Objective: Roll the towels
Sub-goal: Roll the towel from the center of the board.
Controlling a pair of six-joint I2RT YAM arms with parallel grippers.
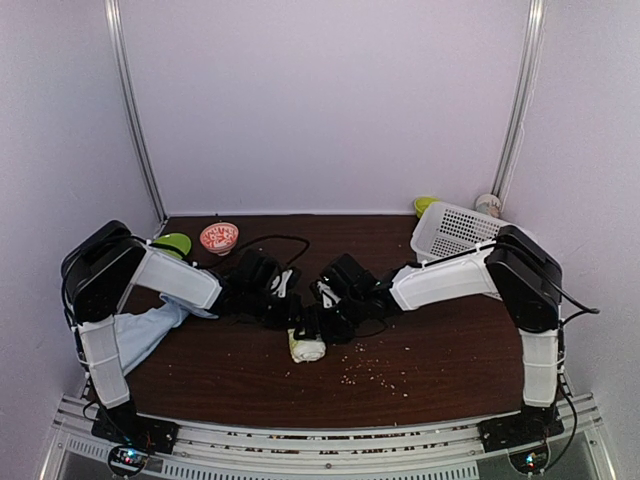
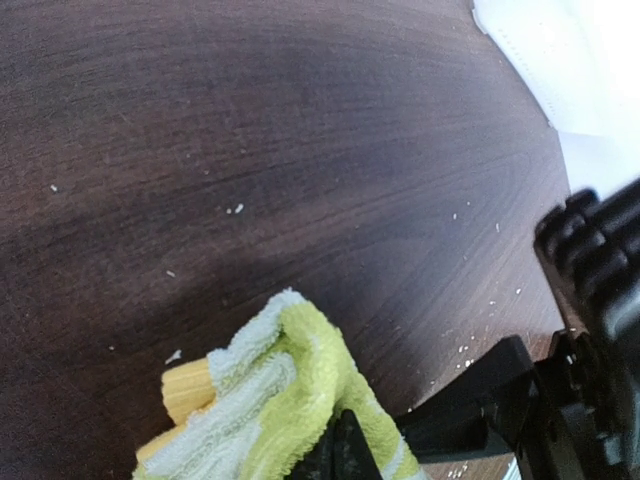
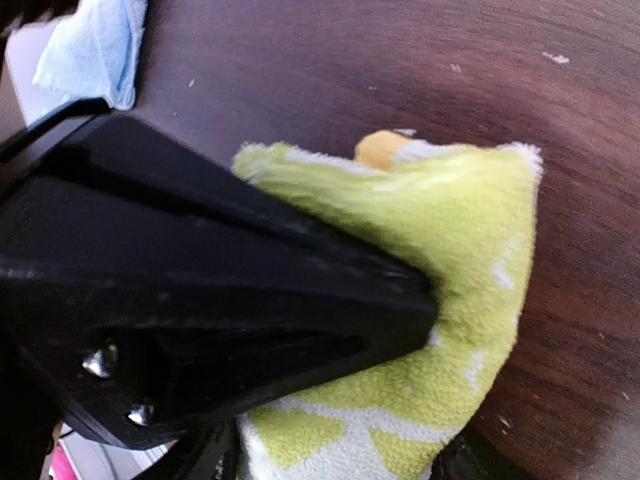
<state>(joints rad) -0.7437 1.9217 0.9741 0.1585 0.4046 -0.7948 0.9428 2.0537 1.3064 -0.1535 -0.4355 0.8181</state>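
My two arms start at the near edge of the desk (image 1: 450, 352) and bend inward, so they meet in the middle. My left arm (image 1: 178, 277) goes up from its base, folds at the elbow on the far left and reaches to the right, low over the desk. My right arm (image 1: 437, 282) mirrors it, with the elbow on the far right and the forearm reaching left. My left fingers (image 2: 341, 452) are closed together, with the tip at the lime-green towel (image 3: 455, 230). My right fingers (image 3: 260, 300) stand apart, one on each side of this towel. I cannot tell if they press it. The two pairs of fingers are just beside each other.
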